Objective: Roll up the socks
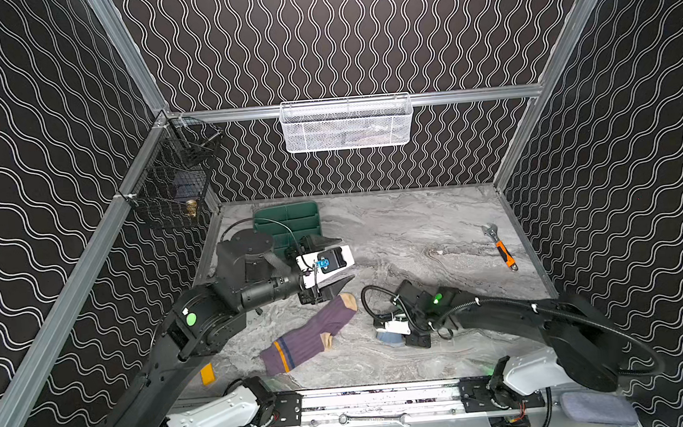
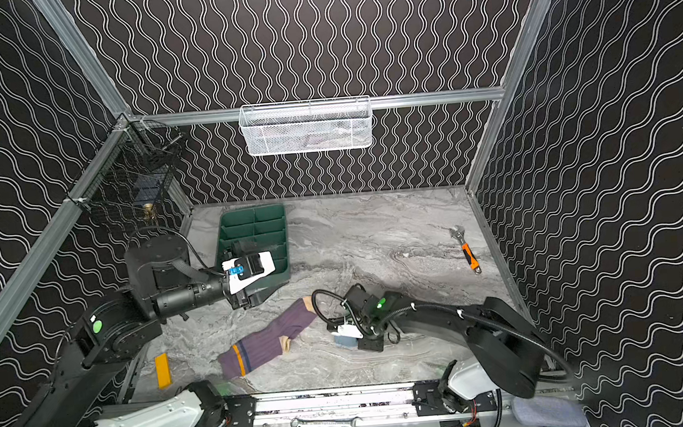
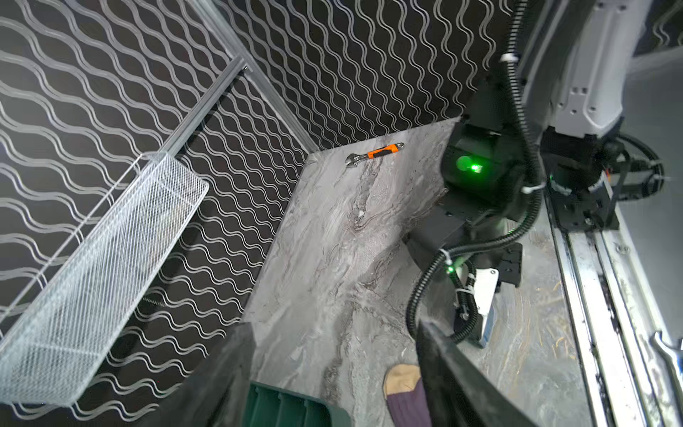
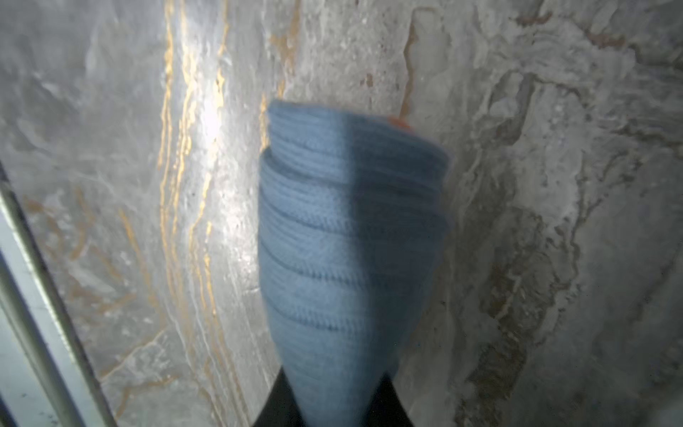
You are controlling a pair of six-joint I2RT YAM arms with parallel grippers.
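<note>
Blue sock (image 4: pixel 351 229) rolled, squeezed tight in the right gripper (image 4: pixel 330 403) (looks done). Purple sock (image 1: pixel 311 333) next: lower the wide-open, empty left gripper (image 3: pixel 334 332), pinch its far toe, roll.

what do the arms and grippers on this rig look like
Both are mostly black with a white shell nearest the rail. The left arm has a round green dot on a joint and a braided cable sleeve; the right arm has a green light and ribbed black conduit held by white ties. The left gripper and right gripper are black and tapered, with white camera housings.
</note>
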